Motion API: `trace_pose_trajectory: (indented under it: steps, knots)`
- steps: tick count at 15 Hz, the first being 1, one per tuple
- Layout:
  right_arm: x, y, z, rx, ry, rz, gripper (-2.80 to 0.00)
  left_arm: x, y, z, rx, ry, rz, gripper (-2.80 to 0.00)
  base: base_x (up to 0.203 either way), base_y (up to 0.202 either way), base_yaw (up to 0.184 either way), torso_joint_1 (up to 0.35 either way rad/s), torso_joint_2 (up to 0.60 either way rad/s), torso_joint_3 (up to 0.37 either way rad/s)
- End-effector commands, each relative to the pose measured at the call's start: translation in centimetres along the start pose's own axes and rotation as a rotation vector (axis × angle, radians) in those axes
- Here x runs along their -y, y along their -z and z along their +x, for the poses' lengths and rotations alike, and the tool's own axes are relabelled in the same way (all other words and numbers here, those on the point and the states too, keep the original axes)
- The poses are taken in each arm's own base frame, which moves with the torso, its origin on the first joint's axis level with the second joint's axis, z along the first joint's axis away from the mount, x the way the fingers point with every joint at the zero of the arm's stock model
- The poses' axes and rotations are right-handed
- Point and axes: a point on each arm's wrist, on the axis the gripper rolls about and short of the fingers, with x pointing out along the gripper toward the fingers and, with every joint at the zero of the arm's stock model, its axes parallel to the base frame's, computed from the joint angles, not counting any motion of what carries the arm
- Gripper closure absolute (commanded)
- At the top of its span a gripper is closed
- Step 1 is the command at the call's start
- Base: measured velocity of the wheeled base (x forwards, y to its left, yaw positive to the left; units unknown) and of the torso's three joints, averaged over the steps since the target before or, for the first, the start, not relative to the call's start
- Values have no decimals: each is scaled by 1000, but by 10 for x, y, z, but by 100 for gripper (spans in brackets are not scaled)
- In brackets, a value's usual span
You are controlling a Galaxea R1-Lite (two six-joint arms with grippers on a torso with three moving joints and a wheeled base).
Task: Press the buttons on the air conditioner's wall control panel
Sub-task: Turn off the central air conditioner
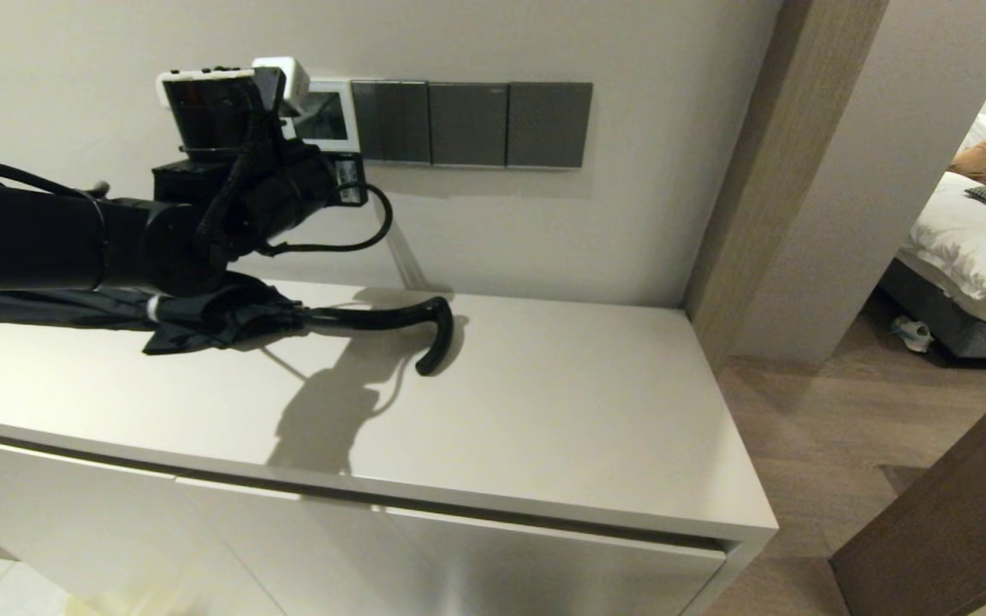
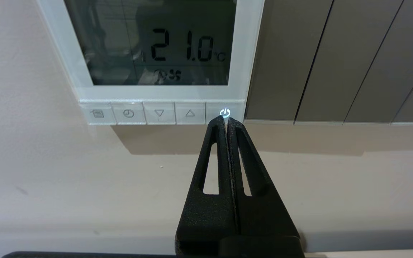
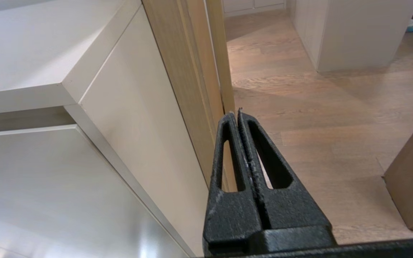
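The air conditioner's wall control panel (image 2: 244,53) is a white square thermostat on the wall; its screen reads 21.0 °C. It also shows in the head view (image 1: 326,115), partly hidden by my left wrist. The buttons (image 2: 160,113) form a pale row under the screen. The rightmost, a power button (image 2: 225,113), has a lit blue symbol. My left gripper (image 2: 227,120) is shut, with its tips at the lower edge of the power button. My right gripper (image 3: 238,114) is shut and empty, low beside the cabinet's side, above the wood floor.
Dark grey switch plates (image 1: 469,124) adjoin the thermostat on the right. A black folded umbrella (image 1: 356,321) lies on the white cabinet top (image 1: 561,402) under my left arm (image 1: 74,244). A wooden door frame (image 1: 758,171) and a bed (image 1: 981,231) are at the right.
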Motion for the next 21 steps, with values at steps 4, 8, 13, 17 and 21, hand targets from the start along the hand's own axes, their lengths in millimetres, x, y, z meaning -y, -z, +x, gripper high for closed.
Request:
trace_pose_trajectory:
  steps: [4,8,13,17,21]
  knots:
    - [0,0,0,-2,0,0,0,0,1,4,5,-3,-2,0,0,0,0,0,0,0]
    - [0,0,0,-2,0,0,0,-5,2,8,7,-17,-1,0,0,0,0,0,0,0]
    - [0,0,0,-2,0,0,0,-6,1,3,6,-16,-2,0,0,0,0,0,0,0]
    - [0,0,0,-2,0,0,0,-8,-12,-24,22,-12,-3,0,0,0,0,0,0,0]
    - [0,0,0,-2,0,0,0,-11,-37,-73,69,-10,-7,0,0,0,0,0,0,0]
